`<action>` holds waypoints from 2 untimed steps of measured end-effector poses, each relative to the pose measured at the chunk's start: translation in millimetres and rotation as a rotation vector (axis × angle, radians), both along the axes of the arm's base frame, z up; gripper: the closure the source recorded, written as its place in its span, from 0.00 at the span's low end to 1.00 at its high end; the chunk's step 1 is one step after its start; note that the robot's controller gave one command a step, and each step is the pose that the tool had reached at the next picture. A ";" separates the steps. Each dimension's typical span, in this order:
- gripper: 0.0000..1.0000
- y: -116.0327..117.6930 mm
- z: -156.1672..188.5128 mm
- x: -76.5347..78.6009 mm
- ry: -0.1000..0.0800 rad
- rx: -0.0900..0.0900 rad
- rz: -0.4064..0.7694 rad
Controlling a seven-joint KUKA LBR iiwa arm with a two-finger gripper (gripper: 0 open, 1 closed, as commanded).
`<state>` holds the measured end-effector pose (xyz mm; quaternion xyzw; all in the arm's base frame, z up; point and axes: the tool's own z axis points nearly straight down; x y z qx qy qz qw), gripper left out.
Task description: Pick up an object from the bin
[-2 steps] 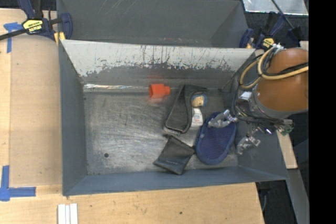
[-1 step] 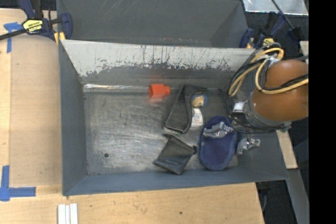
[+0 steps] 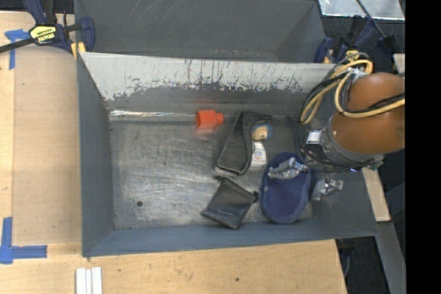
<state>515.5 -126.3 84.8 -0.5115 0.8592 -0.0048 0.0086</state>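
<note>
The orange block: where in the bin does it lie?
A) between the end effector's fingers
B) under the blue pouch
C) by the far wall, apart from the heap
C: the orange block sits alone by the scratched far wall, clear of the blue pouch.

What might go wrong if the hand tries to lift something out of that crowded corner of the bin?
The hand hangs over a soft-looking blue pouch at the bin's front right; it may sag or slip when lifted. A black folded thing and a small bottle lie close beside the pouch and could be dragged or knocked. The hand is also near the right wall and might bump it.
</note>
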 end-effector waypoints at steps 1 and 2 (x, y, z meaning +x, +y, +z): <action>1.00 2.1 1.3 1.6 -0.006 0.004 0.000; 1.00 1.8 83.5 4.3 0.009 -0.002 -0.002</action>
